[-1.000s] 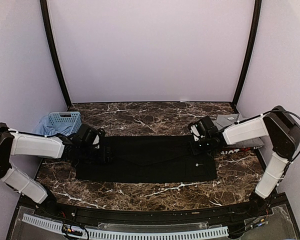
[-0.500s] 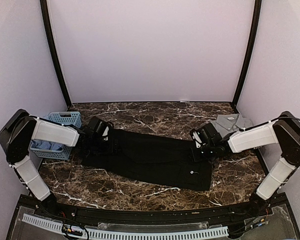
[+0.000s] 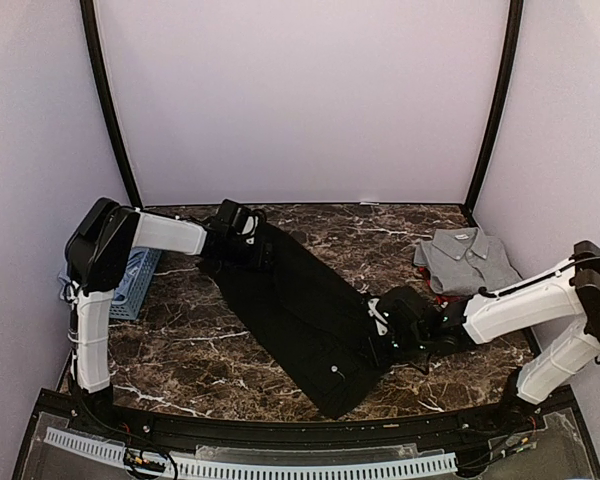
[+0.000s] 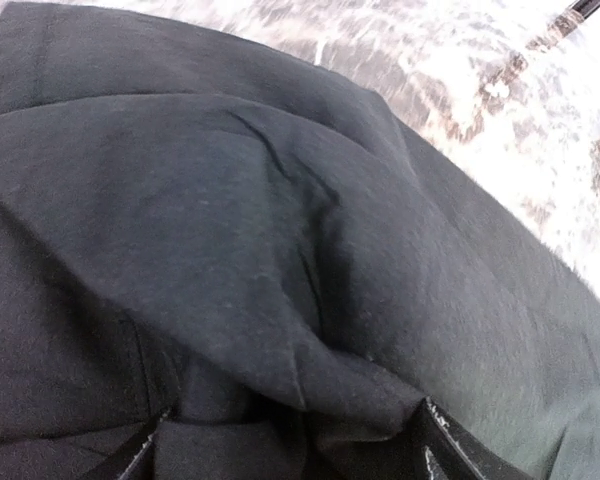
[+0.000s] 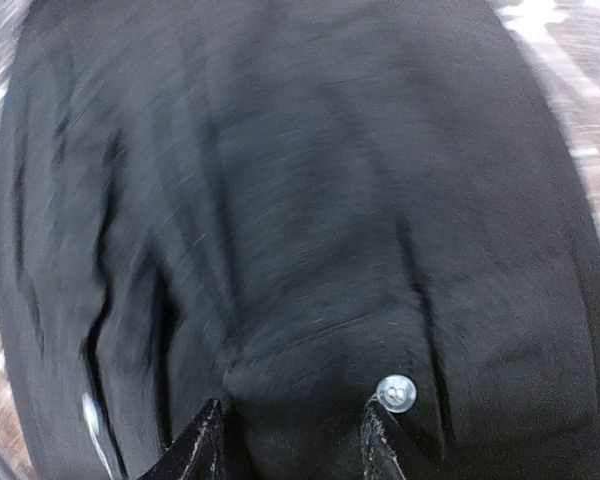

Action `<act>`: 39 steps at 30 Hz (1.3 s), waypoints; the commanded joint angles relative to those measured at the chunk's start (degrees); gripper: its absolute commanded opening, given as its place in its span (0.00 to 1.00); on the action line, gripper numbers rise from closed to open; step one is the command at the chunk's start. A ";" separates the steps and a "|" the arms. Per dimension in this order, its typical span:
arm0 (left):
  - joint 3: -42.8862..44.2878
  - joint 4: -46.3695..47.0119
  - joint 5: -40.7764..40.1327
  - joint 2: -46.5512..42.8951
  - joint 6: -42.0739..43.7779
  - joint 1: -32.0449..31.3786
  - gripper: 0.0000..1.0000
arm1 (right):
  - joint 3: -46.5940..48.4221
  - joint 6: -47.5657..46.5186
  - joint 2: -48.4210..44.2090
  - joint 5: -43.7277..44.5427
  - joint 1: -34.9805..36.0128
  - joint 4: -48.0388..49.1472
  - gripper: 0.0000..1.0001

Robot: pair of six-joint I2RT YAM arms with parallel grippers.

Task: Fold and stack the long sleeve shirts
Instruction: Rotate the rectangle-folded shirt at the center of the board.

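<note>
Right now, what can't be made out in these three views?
- Top view: the left arm covers most of the blue basket, so its contents are hidden.
- Left wrist: the black shirt fills the frame, and the left tool is cut off by the bottom edge.
- Right wrist: motion blur, and the right tool is cut off likewise.
- Top view: whatever lies under the grey shirt is hidden.

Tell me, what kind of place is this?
Probably a robot test booth, not a home: plain pale walls box in a marble-patterned table, with a left arm and a right arm bolted at its near edge, handling a black shirt.
</note>
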 commanded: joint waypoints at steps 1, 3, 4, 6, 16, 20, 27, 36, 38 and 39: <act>7.41 -3.81 2.19 2.91 4.97 0.85 0.78 | 0.12 2.76 1.77 -2.79 8.29 -3.67 0.43; 9.59 -4.36 1.44 3.02 6.11 1.51 0.78 | 2.20 1.30 1.78 -1.65 10.29 -5.20 0.44; 10.22 -4.82 0.98 3.00 7.14 1.75 0.78 | 3.10 0.53 1.32 -1.29 10.57 -5.73 0.44; 11.54 -6.83 -0.51 2.00 9.34 2.33 0.78 | 4.72 -1.27 -0.67 -0.25 10.61 -6.21 0.45; -4.35 -6.15 -3.20 -11.57 17.14 2.68 0.78 | 18.91 -12.45 0.40 5.66 8.60 -7.62 0.47; -10.36 -3.88 -3.75 -16.64 14.35 2.69 0.78 | 28.68 -15.89 9.28 6.41 3.35 -7.58 0.47; -16.82 -3.77 -4.15 -18.36 6.33 2.69 0.77 | 49.38 -22.98 30.07 1.65 -4.49 -4.84 0.46; -17.45 -0.33 -5.32 -17.06 4.78 4.68 0.77 | 55.64 -22.66 41.56 -3.54 -7.74 -2.99 0.45; -17.01 -0.01 -1.73 -16.94 5.37 5.68 0.78 | 52.68 -21.92 41.19 -3.27 -7.94 -2.39 0.45; -16.77 0.18 0.51 -16.86 5.44 6.38 0.78 | 51.23 -21.63 40.83 -3.01 -8.03 -2.01 0.45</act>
